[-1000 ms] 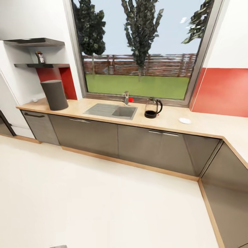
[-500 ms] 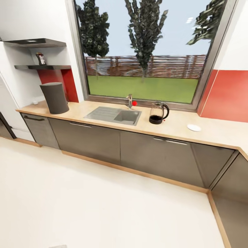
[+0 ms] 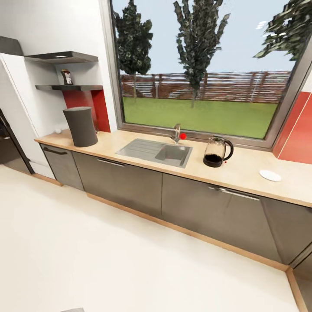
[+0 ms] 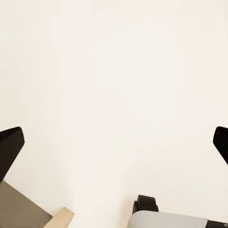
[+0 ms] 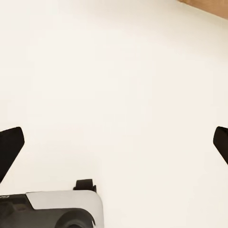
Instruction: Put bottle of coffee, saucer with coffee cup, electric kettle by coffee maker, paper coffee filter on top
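No brand or legible writing anywhere: bottle [image 3: 66, 76] carried a pale patch on its dark body, too small and blurred to read. Stood on the lower shelf [image 3: 69, 87], under a second, like board, well apart from both grippers.

Coffee maker [image 3: 81, 126] stood at the far end of the countertop [image 3: 242, 173], seen from a side that showed plain dark grey; carafe and front panel hidden. Just beside it, toward the wall, a tiny white thing, likely the cup [image 3: 57, 130], too small to tell for sure. Sink [image 3: 155, 151] sat recessed in the worktop, with tap [image 3: 177, 133] behind it and a red dot just right of the tap. Kettle [image 3: 216, 152] stood past the sink, upright, dark at the bottom, handle turned away from the sink. Saucer [image 3: 270, 175] lay flat farther along, well apart from the kettle. Window cut off at the top and side; a dark appliance cut off at the frame's edge beyond the coffee maker.

Left gripper [image 4: 114, 142] hung over bare pale floor [image 3: 108, 260], only two black fingertips [image 4: 9, 145] showing at the frame's edges, spread wide, nothing between them; part of the grey base below the jaws, cropped. Right gripper [image 5: 114, 142] likewise: tips far apart, empty, over floor, with a strip of tan plinth far ahead of the jaws, cut off at the corner.
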